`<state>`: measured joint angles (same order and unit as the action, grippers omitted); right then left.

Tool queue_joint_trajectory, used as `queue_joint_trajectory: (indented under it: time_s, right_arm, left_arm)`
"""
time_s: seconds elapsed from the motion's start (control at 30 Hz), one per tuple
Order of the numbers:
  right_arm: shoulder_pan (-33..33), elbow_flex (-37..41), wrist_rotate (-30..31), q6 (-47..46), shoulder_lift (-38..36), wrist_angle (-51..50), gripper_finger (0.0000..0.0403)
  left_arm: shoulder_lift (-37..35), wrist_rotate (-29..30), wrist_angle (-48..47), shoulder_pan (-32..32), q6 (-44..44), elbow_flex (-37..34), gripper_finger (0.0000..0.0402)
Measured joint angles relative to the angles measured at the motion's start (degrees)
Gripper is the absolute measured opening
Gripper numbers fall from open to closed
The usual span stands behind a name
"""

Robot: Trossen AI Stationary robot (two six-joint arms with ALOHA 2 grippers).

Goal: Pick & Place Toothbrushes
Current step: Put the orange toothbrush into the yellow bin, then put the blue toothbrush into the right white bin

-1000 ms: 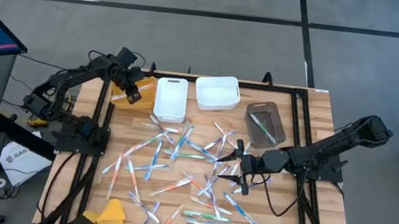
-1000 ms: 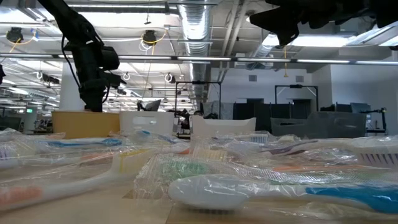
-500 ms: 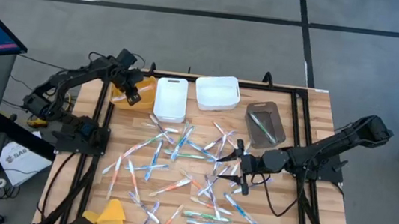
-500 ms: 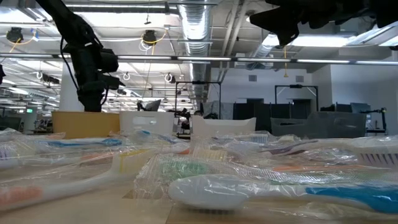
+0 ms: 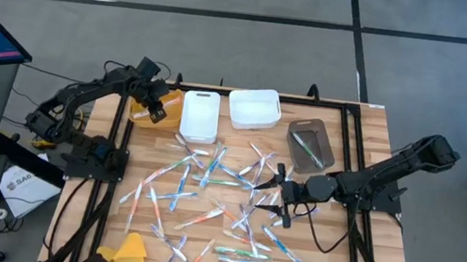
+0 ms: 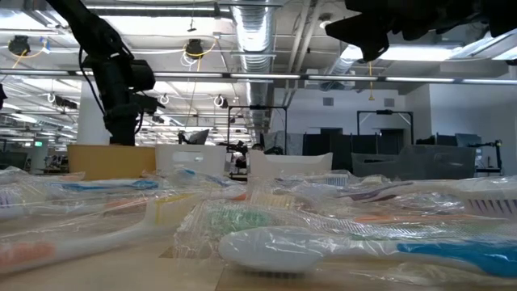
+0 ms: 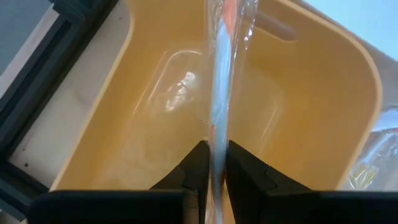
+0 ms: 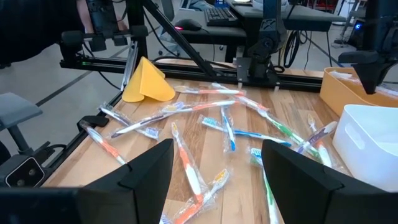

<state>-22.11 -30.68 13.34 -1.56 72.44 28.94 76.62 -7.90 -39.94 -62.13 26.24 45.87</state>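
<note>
These toothbrushes [image 5: 209,190] are going to be light and stiff, but each one sits in a clear crinkly wrapper, so I'd guess slippery and a bit springy under the fingers. Best bet looks like pinching mid-handle, across the thin side, where the wrapper lies flat, not at the loose ends.

Most of them are scattered over the middle of the wooden table [image 5: 362,163], overlapping in places, and one already lies in the brown bin [image 5: 309,148].

The left gripper [image 7: 212,163] has its fingers nearly closed on one wrapped orange toothbrush [image 7: 224,81], gripping it near the middle so it sticks out on both sides of the fingers over the orange bin [image 7: 311,93]. That arm is reached out to the far left corner of the table, wrist tipped down over the bin.

The right gripper [image 5: 268,197] is spread wide with nothing in it, stretched well above the pile from the right side, aimed across the table.
</note>
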Motion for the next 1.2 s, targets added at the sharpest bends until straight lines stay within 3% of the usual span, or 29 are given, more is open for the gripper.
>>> queue_joint_trajectory:
  time_s: [0.1, 0.4, 0.53, 0.67, 0.87, 1.03, 1.2]
  right_arm:
    - [0.0, 0.0, 0.0, 0.0, 0.0, 0.01, 0.024]
    - [0.0, 0.0, 0.0, 0.0, 0.0, 0.06, 0.024]
    - [0.0, 0.0, 0.0, 0.0, 0.0, 0.06, 0.024]
    - [0.0, 0.0, 0.0, 0.0, 0.0, 0.06, 0.024]
    - [0.0, 0.0, 0.0, 0.0, 0.0, 0.06, 0.024]
    - [0.0, 0.0, 0.0, 0.02, 0.0, 0.33, 0.024]
    - [0.17, 0.0, 0.0, 1.03, 0.0, 2.53, 0.024]
  left_arm:
    - [0.0, 0.02, 0.02, 0.0, -1.37, 0.0, 0.0057]
    - [0.0, 0.07, 0.14, 0.0, -1.45, 0.0, 0.0161]
    - [-0.45, 0.1, 0.16, -0.02, -1.46, 0.0, 0.0189]
    - [-4.15, 0.12, 0.15, -0.04, -1.46, 0.0, 0.0201]
    - [-15.41, -0.15, 1.53, -0.04, -2.74, 0.0, 0.0202]
    - [-22.85, -9.3, 3.1, 1.47, -3.96, 0.02, 0.0203]
    - [-24.55, -17.31, 3.28, 8.6, -4.76, 0.02, 0.0203]
